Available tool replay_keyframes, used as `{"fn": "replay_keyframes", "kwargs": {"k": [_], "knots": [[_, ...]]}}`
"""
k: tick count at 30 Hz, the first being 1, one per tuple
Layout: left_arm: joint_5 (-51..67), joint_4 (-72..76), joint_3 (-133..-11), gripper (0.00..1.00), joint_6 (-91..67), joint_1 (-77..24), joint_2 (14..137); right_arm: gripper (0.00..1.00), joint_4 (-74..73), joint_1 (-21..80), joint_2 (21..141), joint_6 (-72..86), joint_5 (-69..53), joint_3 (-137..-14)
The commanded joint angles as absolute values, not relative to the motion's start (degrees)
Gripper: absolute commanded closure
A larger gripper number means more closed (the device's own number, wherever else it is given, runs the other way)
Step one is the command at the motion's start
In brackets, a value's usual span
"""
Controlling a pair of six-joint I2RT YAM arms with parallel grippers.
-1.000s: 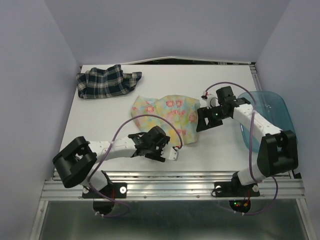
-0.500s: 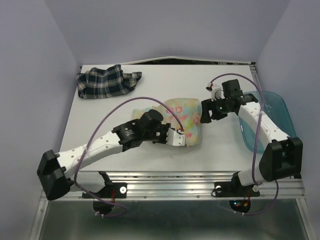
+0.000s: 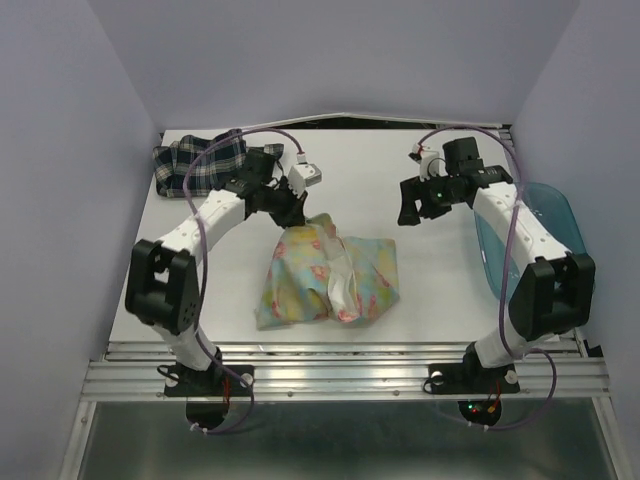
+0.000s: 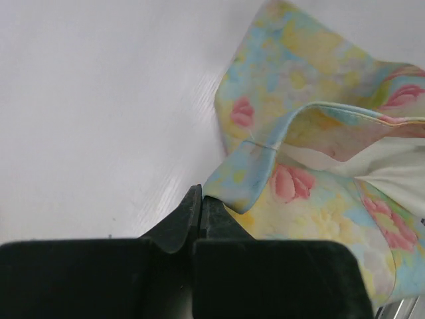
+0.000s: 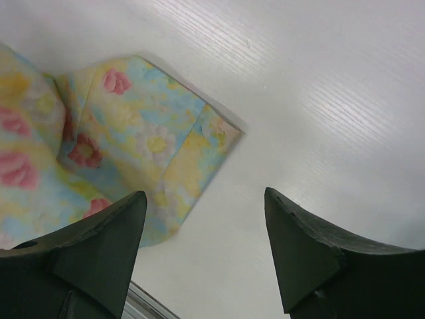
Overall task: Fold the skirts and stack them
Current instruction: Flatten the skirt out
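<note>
From above, the floral skirt (image 3: 330, 272) lies as a loose bundle on the table (image 3: 360, 160). Its longer side seems to run about left to right. The left gripper (image 3: 296, 213) is at its far-left corner and lifts that corner into a small peak. The right gripper (image 3: 410, 212) hangs beyond the skirt's far-right corner, apart from the cloth, so I judge this arm is the nearer one for the free right edge. The plaid skirt (image 3: 195, 168) is farther to the far left of the floral skirt, not folded and partly covered by the left arm. The teal bin (image 3: 548, 205) is well to the right of the floral skirt.

In the left wrist view, the left gripper (image 4: 201, 197) is pressed together on a narrow hem of the floral skirt (image 4: 299, 106). A pale lining (image 4: 398, 174) shows inside, and the cloth is cut off at the right border.

In the right wrist view, the right gripper (image 5: 204, 196) is spread with nothing between its fingers. The corner of the floral skirt (image 5: 133, 133) lies ahead, towards the left finger. How many layers lie under it is hard to tell.
</note>
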State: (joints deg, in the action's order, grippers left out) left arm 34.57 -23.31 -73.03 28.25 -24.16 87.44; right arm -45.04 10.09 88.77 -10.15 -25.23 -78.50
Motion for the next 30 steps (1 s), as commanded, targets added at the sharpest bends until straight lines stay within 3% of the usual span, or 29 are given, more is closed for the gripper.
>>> {"fn": "replay_keyframes", "kwargs": {"k": [1, 6, 13, 17, 23, 25, 28, 29, 30], "knots": [[40.0, -27.3, -76.5, 0.99, 23.2, -19.5, 96.9, 0.24, -48.2, 9.8, 89.8, -12.3, -29.3, -81.5], [39.6, -26.8, -77.7, 0.93, 23.9, -17.1, 105.1, 0.28, -49.4, 9.8, 86.8, -12.3, -33.5, -75.9], [42.2, -30.4, -78.5, 0.64, 29.1, -16.9, 98.6, 0.29, -46.2, 11.1, 82.8, -8.8, -40.2, -69.4], [40.5, -32.7, -78.6, 0.55, 30.3, -17.0, 93.5, 0.25, -41.1, 13.5, 83.5, -4.5, -40.2, -69.4], [39.5, -36.2, -76.4, 0.44, 32.6, -16.9, 87.2, 0.22, -31.7, 18.4, 90.1, -1.4, -36.9, -71.5], [40.3, -36.5, -74.7, 0.36, 32.3, -16.9, 86.1, 0.21, -29.4, 19.2, 93.7, -0.6, -37.4, -72.3], [41.0, -35.6, -72.7, 0.34, 30.0, -17.0, 85.1, 0.21, -28.1, 20.5, 98.0, -1.0, -38.7, -73.8], [40.4, -35.2, -72.3, 0.24, 29.1, -17.0, 85.1, 0.23, -28.8, 21.1, 98.9, -1.2, -39.5, -74.8], [40.4, -34.5, -71.8, 0.24, 28.3, -17.0, 85.2, 0.25, -29.3, 21.1, 99.3, -1.4, -40.4, -75.1]]}}
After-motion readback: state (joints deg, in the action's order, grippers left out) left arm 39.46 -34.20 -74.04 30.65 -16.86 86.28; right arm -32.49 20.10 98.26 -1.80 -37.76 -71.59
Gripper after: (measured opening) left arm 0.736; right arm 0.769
